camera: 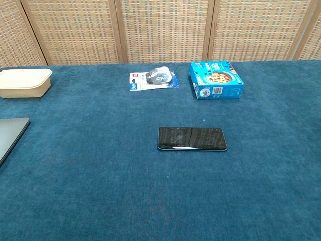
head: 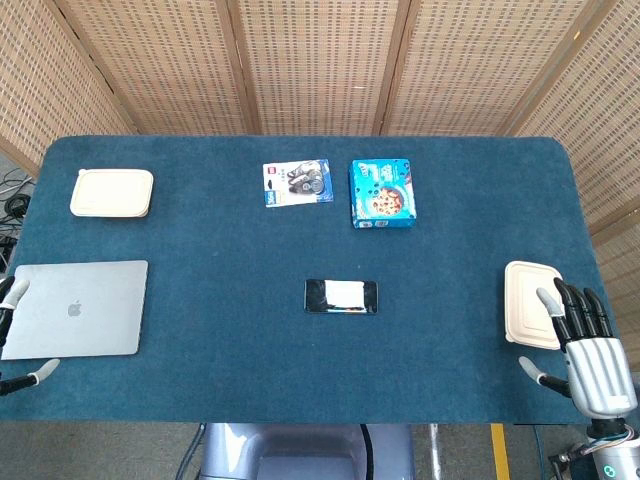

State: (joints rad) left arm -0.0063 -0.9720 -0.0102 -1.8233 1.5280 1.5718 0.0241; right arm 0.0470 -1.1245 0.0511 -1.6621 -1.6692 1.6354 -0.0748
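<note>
Closed laptop [head: 78, 308], near left: apple-shaped logo on the lid, no lettering. Blue box [head: 382, 193], far centre-right: printed wording on top and a round mark with a barcode on its near side, too small to read. Blister pack [head: 297, 183], far centre: label text illegible.

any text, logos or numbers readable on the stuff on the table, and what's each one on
No word or number can be read for certain.
Laptop: an apple logo on the closed lid, no words.
Blue box: printed lettering and pictures of food, too small and blurred to read.
Blister pack: dark label strip on the card, text too small to read.
Phone: dark screen, no text visible.
Two beige lidded containers: plain, no markings.
</note>
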